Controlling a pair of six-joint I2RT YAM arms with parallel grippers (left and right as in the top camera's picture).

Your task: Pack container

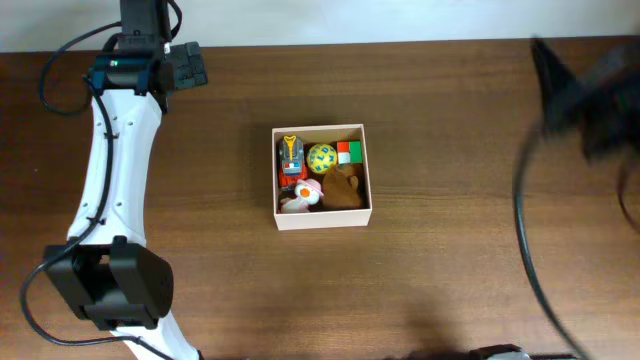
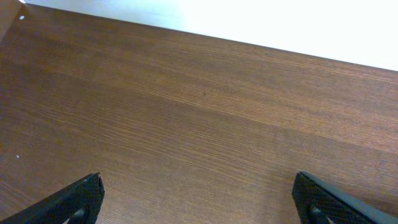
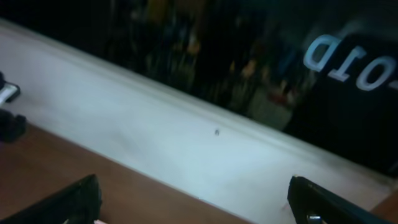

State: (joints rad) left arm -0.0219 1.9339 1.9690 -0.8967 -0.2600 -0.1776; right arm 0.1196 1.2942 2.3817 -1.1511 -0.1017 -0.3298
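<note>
The container (image 1: 325,217), a square white-walled box with a tan inside, sits mid-table. It holds a yellow ball (image 1: 322,157), a red-and-green block (image 1: 349,151), a brown plush (image 1: 344,188), an orange-and-blue toy (image 1: 291,152) and a white-and-pink toy (image 1: 298,197). My left gripper (image 2: 196,186) is open over bare wood, with nothing between its fingers. From overhead it sits at the far left back (image 1: 188,66), well away from the box. My right gripper (image 3: 193,193) is open and empty, facing the table's back edge. Overhead it is a dark blur (image 1: 585,85) at the right.
The left arm's white link (image 1: 110,150) runs down the left side to its base (image 1: 105,285). A black cable (image 1: 530,250) loops at the right. A white wall (image 3: 186,143) rises behind the table's back edge.
</note>
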